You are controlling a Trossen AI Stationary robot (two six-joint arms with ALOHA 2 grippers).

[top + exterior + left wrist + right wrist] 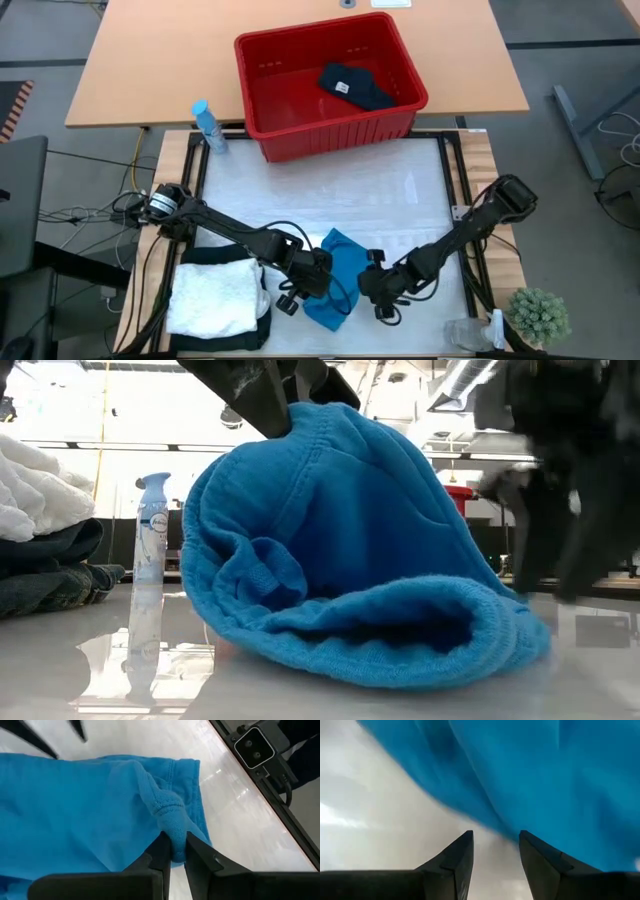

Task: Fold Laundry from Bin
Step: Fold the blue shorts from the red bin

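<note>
A small bright blue garment (335, 272) is being handled at the near middle of the tabletop (330, 190), between the two arms. A bunched fold at its hem is being pinched by the left gripper (176, 851), whose fingers are clamped together on the cloth, and the low view shows that corner being held up while the rest sags onto the tabletop in a rounded heap. The right gripper (496, 842) is moving just beside the garment's lower edge with its fingers apart and nothing between them.

The fabric is judged to be light, thick and very limp: it is draping and rolling on itself instead of holding any shape, so a single hold is likely letting it slump. A second hold on an opposite hem corner, taken by the right gripper, is judged to be what is needed for it to be spread flat.

A folded white crinkled item (215, 293) is lying on black garments (262, 322) at the near left. One dark piece (355, 86) is lying in the red bin (260, 95) at the far edge, beside a spray bottle (208, 126).
</note>
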